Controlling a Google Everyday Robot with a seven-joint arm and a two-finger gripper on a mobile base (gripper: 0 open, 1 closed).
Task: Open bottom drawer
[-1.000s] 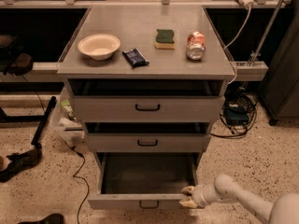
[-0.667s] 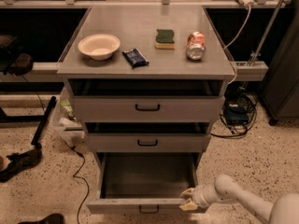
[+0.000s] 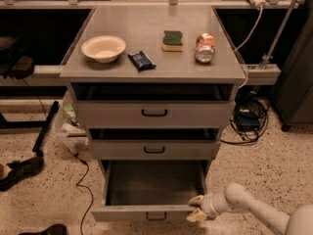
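The grey cabinet point(image 3: 151, 38) filled the middle of the frame, and it had three drawers, each standing at least a little out. The bottom drawer point(image 3: 122, 213) sat at the lower centre, pulled far out, with its dark inside showing. Against the picture from a second before, its front lay only a shade lower in the frame, and after that it had hardly shifted. I judged from this that the pull was near its end and the task was all but done. The top drawer point(image 3: 117, 114) and the middle drawer point(image 3: 117, 149) had not moved.

One pale arm point(image 3: 259, 212) reached in from the lower right corner. Its single gripper point(image 3: 196, 208) stayed at the right end of the bottom drawer's front, touching it. It was not clamped on that edge but loose.

On the cabinet top lay four small things, one of each: a cream bowl point(image 3: 103, 48) at upper left, a red can point(image 3: 205, 47) on its side at upper right, a green sponge point(image 3: 172, 39) just left of the can, and a dark packet point(image 3: 142, 60) just right of the bowl.
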